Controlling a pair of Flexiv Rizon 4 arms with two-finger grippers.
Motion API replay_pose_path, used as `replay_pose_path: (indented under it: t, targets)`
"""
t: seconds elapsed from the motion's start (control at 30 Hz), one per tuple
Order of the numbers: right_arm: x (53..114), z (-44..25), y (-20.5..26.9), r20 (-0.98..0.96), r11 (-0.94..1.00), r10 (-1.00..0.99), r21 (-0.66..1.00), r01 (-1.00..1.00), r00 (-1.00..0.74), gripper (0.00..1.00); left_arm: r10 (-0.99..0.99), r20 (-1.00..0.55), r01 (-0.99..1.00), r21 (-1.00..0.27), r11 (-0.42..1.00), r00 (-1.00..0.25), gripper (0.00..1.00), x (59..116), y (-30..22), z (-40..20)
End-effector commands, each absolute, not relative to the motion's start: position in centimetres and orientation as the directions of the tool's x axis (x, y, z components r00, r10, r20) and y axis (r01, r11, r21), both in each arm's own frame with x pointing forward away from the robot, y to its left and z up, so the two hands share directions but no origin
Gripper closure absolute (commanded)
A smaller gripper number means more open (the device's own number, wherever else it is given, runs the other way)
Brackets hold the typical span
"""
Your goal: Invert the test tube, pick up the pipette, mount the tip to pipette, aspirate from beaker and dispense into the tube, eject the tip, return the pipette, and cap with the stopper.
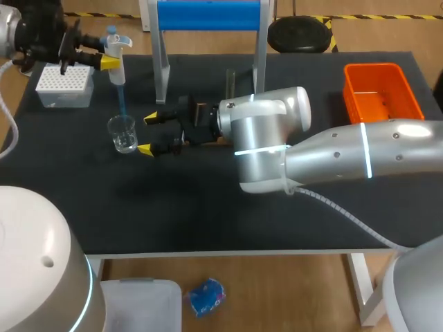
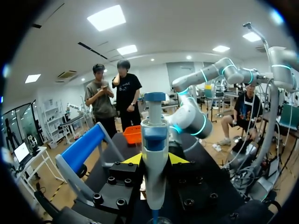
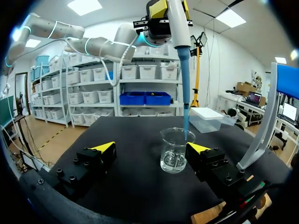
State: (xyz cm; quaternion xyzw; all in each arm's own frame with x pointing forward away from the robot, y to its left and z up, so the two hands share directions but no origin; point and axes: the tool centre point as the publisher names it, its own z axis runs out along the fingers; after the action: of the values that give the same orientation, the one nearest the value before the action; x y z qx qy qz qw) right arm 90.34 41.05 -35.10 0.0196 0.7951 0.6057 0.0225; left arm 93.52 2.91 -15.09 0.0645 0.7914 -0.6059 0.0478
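Observation:
My left gripper [image 1: 105,62] is shut on a white and blue pipette [image 1: 116,50] and holds it upright above the table's far left. The pipette body [image 2: 154,154] stands between the yellow fingertips [image 2: 133,159]. Its long blue tip [image 3: 184,79] points down, and its end is inside the mouth of a glass beaker [image 3: 176,151] holding a little clear liquid. My right gripper [image 1: 148,133] stands open, low over the table, with the beaker [image 1: 122,133] just ahead of its fingertips [image 3: 201,148]. A test tube [image 1: 230,81] stands upright by the blue stand.
A white tip box [image 1: 64,86] sits at the far left, behind the beaker. A blue-topped stand [image 1: 208,17] rises at the back middle. An orange bin [image 1: 382,93] is at the back right. The black mat [image 1: 208,214] covers the table.

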Motion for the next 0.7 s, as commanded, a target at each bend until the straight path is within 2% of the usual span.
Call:
replay_pose_path:
  t: [0.03,0.7]
  targets:
    - [90.3,-35.2,41.1,-0.013,0.265,0.059,0.964,0.003,-0.998,0.00,0.040,-0.156,0.161,-0.954,0.253,-0.987,1.00,93.2,3.1,-15.7]
    - [90.3,-35.2,41.1,-0.013,0.265,0.059,0.964,0.003,-0.998,0.00,0.018,-0.098,0.100,-0.969,0.226,-0.995,1.00,94.0,3.6,-19.2]
